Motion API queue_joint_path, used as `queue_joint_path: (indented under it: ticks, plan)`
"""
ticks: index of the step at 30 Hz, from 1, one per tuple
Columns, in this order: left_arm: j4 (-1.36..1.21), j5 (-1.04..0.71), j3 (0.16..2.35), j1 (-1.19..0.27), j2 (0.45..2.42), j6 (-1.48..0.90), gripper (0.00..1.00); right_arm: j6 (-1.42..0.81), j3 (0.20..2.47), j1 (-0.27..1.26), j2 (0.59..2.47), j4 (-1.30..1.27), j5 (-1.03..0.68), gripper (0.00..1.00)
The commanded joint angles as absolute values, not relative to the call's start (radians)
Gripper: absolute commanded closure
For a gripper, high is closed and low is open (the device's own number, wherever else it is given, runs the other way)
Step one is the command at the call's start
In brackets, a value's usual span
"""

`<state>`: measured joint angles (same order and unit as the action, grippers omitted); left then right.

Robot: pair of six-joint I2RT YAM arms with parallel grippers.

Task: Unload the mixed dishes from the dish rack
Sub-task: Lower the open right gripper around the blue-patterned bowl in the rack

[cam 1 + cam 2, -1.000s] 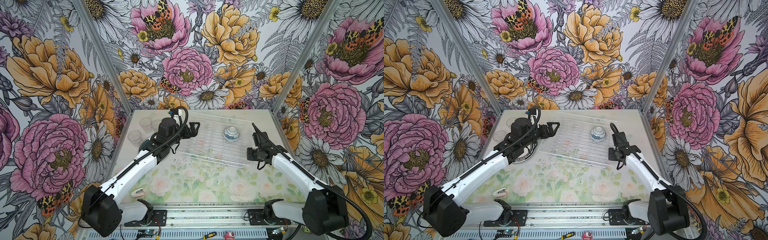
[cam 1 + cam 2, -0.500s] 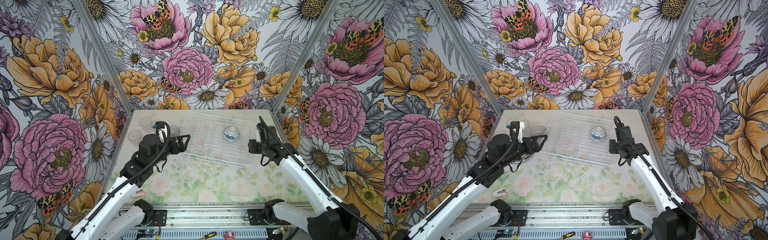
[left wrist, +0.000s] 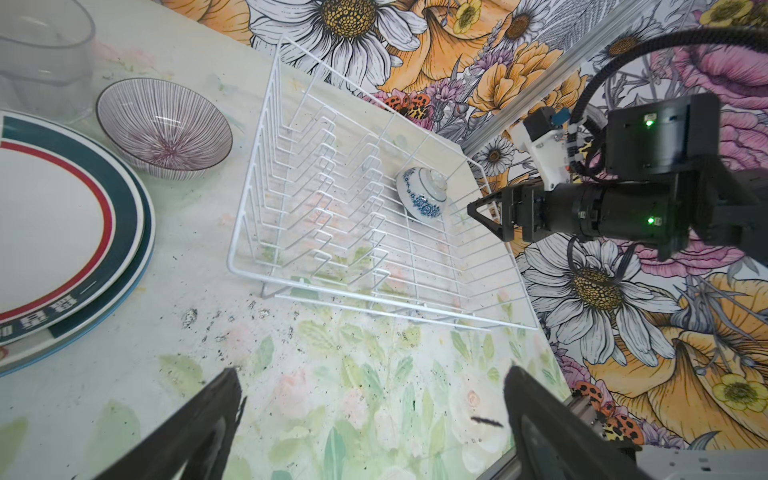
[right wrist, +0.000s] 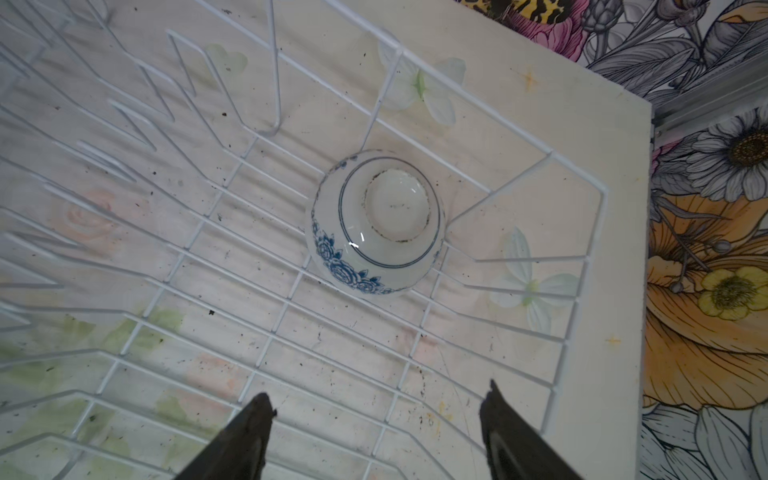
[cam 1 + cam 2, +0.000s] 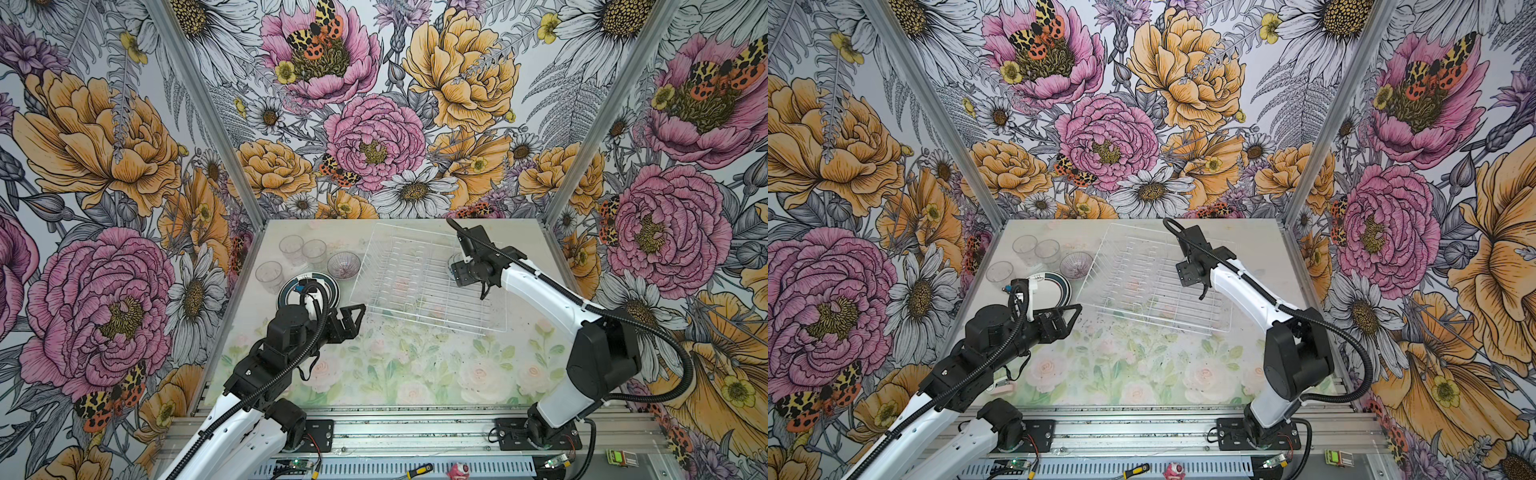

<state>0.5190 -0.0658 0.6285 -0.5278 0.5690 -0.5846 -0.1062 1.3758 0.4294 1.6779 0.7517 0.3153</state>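
Right wrist view shows us a small white bowl (image 4: 376, 224) with blue flowers lying bottom up on the floor wires of the dish rack (image 4: 232, 291), close to one of its corners. We see the right gripper (image 4: 379, 432) poised above the rack, released. Its two dark fingers are spread wide with nothing between them, and the bowl lies ahead of the tips, untouched. In both top views the rack sits right of centre on the far part of the table (image 5: 415, 374), turned at an angle, and the right arm reaches over its upper right part. Left of the rack, in a top view, we find three clear tumblers (image 5: 291, 248), a striped bowl (image 5: 344, 264) just beside the rack's edge, and stacked plates (image 5: 291, 286) with dark rims, partly behind the left arm's cable. The left gripper (image 5: 357, 318) hangs over the table near the rack's lower left corner. It too is released, fingers wide apart, holding nothing, and it touches neither plates nor rack.
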Motion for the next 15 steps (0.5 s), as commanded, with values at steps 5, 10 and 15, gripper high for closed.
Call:
queue_joint_path:
  ticks: [5, 10, 15]
  plan:
    - [0.396, 0.045, 0.49, -0.601, 0.513, -0.566, 0.01, -0.024, 1.485, 0.472, 1.838, 0.753, 0.452, 0.1]
    - [0.372, 0.152, 0.416, -0.643, 0.408, -0.507, 0.01, -0.012, 1.502, 0.479, 1.911, 0.726, 0.511, 0.08]
    - [0.373, 0.218, 0.329, -0.643, 0.271, -0.449, 0.01, 0.033, 1.519, 0.486, 1.972, 0.701, 0.577, 0.08]
